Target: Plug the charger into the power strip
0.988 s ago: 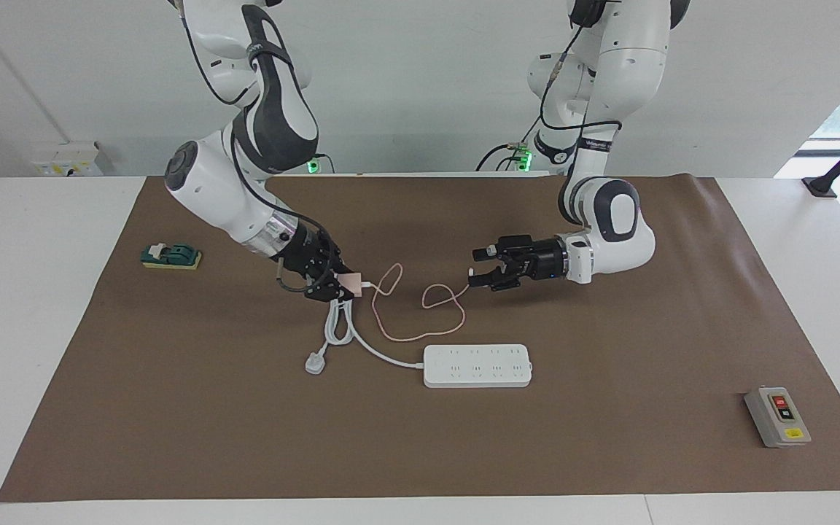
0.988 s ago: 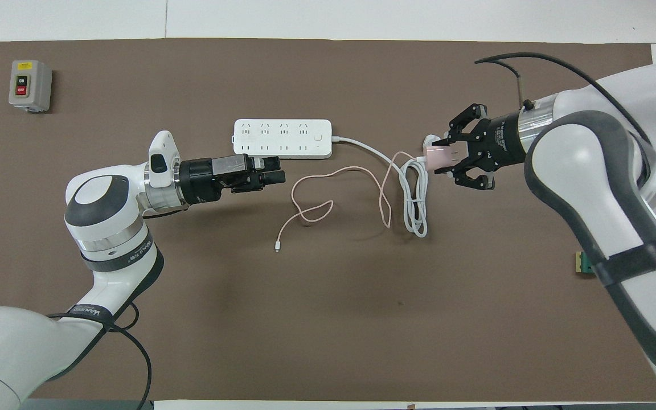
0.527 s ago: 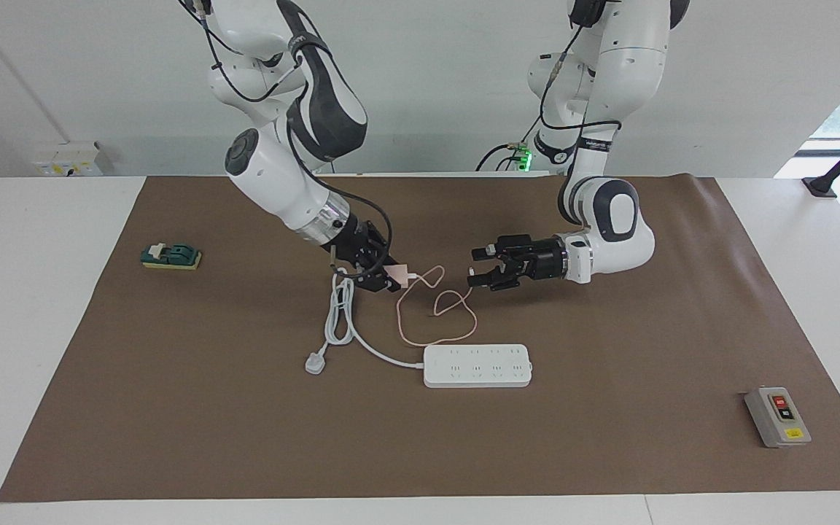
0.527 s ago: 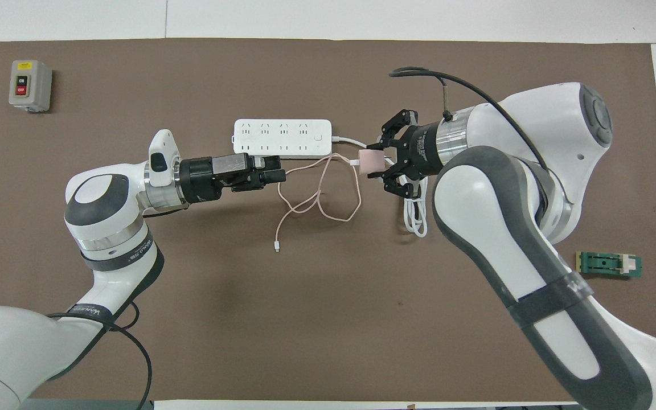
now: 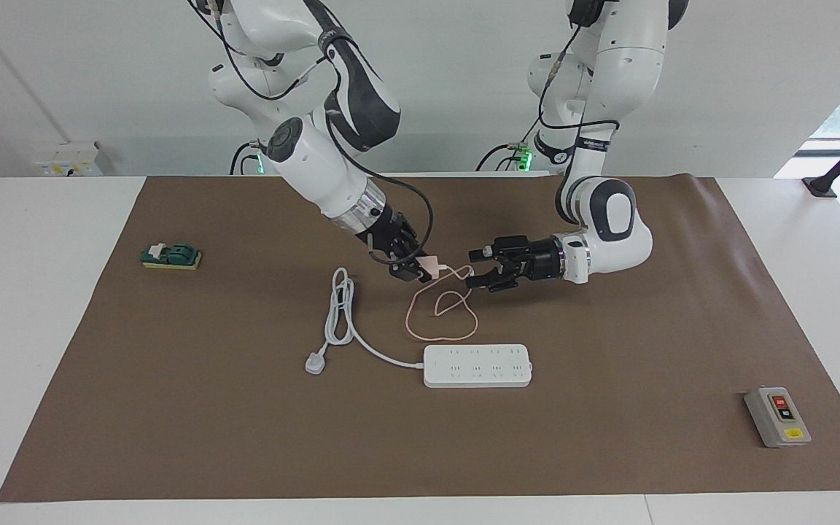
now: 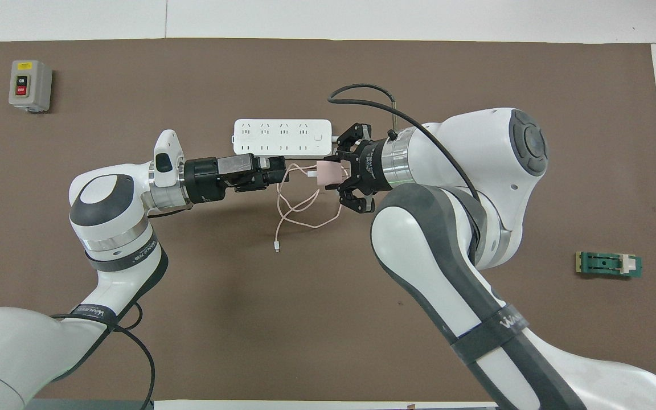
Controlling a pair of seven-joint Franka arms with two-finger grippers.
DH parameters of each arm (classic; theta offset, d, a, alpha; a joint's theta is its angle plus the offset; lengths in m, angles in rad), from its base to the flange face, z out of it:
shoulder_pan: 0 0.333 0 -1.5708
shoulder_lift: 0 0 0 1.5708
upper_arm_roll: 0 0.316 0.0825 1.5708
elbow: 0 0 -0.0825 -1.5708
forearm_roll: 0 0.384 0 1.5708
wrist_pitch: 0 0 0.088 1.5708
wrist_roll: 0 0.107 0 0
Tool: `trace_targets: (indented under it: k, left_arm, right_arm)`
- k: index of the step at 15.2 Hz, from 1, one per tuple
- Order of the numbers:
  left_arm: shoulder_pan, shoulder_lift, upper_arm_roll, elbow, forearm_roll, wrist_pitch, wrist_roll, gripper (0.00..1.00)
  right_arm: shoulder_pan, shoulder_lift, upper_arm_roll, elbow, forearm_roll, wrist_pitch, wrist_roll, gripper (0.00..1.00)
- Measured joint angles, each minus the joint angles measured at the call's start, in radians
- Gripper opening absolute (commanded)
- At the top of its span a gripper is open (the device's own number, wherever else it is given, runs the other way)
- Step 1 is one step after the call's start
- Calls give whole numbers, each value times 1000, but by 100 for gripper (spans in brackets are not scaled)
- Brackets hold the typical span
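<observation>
brown matting covers the table. right gripper, raised above it, is clamped on the charger; the pink cable droops below it to the mat. left gripper, fingers spread, hovers just beside the charger. power strip lies flat, farther from the robots than both.

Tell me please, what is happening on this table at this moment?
The right gripper is shut on the charger, a small pink cube, and holds it in the air. Its thin pink cable trails down onto the brown mat. The left gripper is open and hovers close to the charger, facing it. The power strip lies flat on the mat, farther from the robots, with nothing plugged into it. Its white cord lies beside it.
</observation>
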Motion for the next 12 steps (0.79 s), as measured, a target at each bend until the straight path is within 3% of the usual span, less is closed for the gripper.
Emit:
trace_targets:
  k: [5, 12]
  left_arm:
    - [-14, 0, -1, 0, -1, 17, 36, 100]
    - [-23, 0, 0, 0, -8, 24, 66, 100]
  right_arm:
    - [32, 21, 0, 8, 34, 27, 15, 0]
    - [40, 119, 0, 117, 60, 29, 28, 0]
